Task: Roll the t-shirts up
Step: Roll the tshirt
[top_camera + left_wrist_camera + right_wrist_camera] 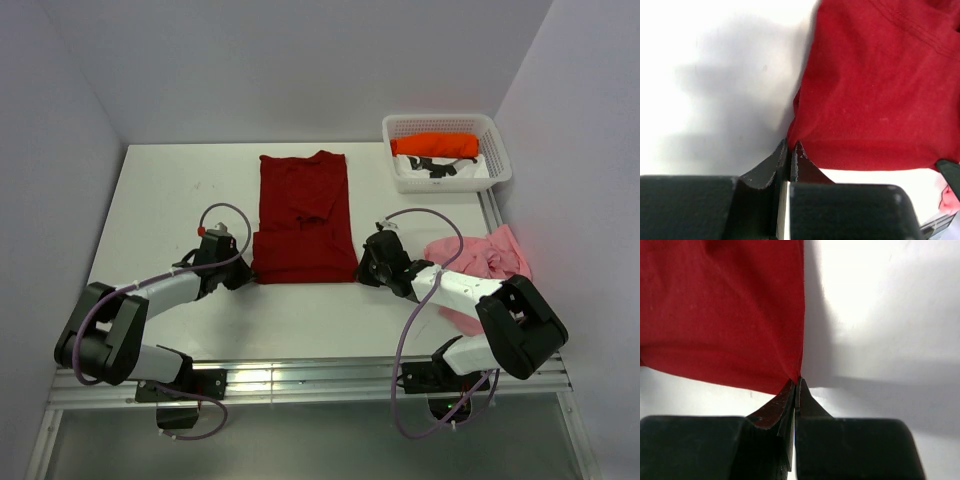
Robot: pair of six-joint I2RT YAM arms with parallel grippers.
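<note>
On the left, my left gripper [244, 270] sits at the near left corner of the dark red t-shirt [305, 215]; in its wrist view the jaws are pressed together with the hem corner pinched between them. The shirt lies flat in the middle of the table [170, 190], folded into a narrow strip with its far end toward the back wall; its near end is already turned over once, so I judge this to be the start of its roll. My right gripper [366, 270] mirrors the left at the near right corner, closed to a sliver on the cloth. Further right, the pink t-shirt [490, 255] lies crumpled at the table's right edge, just beside my right arm; the orange-red t-shirt [435, 146] sits in the white basket [500, 172] at the far right corner; only the pink one is yet to be rolled. As for room, there is bare table left of the strip; the path away from me looks open; the basket stands near the strip's far right corner, and the pink heap crowds my right arm.
</note>
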